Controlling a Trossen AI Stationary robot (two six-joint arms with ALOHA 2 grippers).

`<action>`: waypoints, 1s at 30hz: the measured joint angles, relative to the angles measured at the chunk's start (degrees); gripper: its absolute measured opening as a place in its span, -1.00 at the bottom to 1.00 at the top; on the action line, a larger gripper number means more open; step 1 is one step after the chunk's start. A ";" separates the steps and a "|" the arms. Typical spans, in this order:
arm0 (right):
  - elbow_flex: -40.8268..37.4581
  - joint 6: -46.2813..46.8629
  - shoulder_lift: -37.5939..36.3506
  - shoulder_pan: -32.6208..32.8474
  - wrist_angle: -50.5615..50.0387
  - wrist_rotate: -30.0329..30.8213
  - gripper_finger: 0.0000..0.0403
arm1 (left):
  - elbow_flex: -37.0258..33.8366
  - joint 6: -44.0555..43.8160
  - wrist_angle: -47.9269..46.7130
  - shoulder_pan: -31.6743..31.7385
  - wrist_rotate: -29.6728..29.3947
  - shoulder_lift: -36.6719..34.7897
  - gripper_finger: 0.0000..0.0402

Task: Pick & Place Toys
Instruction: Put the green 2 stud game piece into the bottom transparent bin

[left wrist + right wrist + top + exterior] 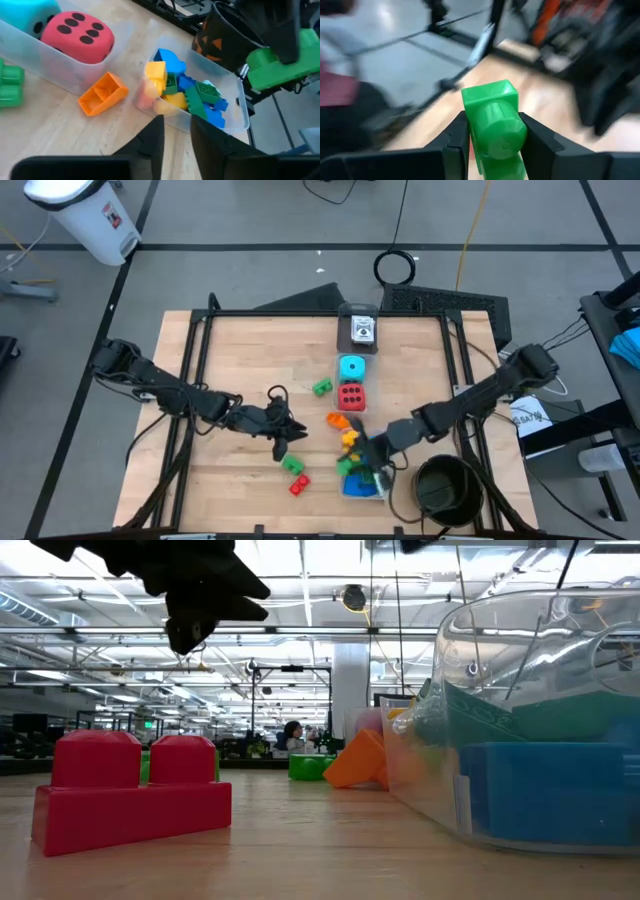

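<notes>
Red brick (130,790) sits closest, loose on the worktop (240,350) with a green one (294,464) beside it. Left claw (283,442) hovers well above the worktop, fingers slightly parted, empty. Further right, the clear box (235,107) already holds many bricks, and the right claw (492,132) clenches a green brick (495,125) above it. Job looks maybe half done.

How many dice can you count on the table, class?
2: the cyan die and the red die sit side by side in a clear box. None appear hidden.
</notes>
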 joint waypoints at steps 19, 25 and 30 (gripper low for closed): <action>-2.73 20.15 -6.62 3.51 -25.68 -5.30 0.25 | -0.02 1.23 -3.07 0.06 -1.76 0.17 0.06; -2.73 20.67 -6.62 2.68 -25.79 -5.44 0.37 | -0.02 10.33 -9.83 -2.36 4.80 0.22 0.21; -2.73 20.55 -6.62 2.70 -25.77 -5.52 0.36 | -0.04 19.31 -14.92 -6.63 5.33 0.26 0.22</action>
